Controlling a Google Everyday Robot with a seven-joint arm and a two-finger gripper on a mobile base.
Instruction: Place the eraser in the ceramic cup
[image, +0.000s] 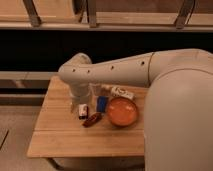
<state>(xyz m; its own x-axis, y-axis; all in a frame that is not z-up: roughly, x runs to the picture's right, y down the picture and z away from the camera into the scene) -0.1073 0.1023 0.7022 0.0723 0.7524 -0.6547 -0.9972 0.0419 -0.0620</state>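
Note:
The eraser (83, 111), a small white block with red and dark marks at one end, lies on the wooden table (60, 135) left of the orange bowl. My gripper (81, 104) hangs from the downturned wrist directly above it, mostly hidden by the arm; its fingers appear open, with nothing lifted between them. The ceramic cup (95, 90), pale and narrow, stands just right of the wrist, behind the blue block, partly hidden by the arm.
A dark red-brown elongated object (92, 119) lies right beside the eraser. A blue block (102, 103) and a wide orange bowl (122, 111) sit to the right. Another white oblong item (120, 92) lies behind the bowl. My arm spans the table's back.

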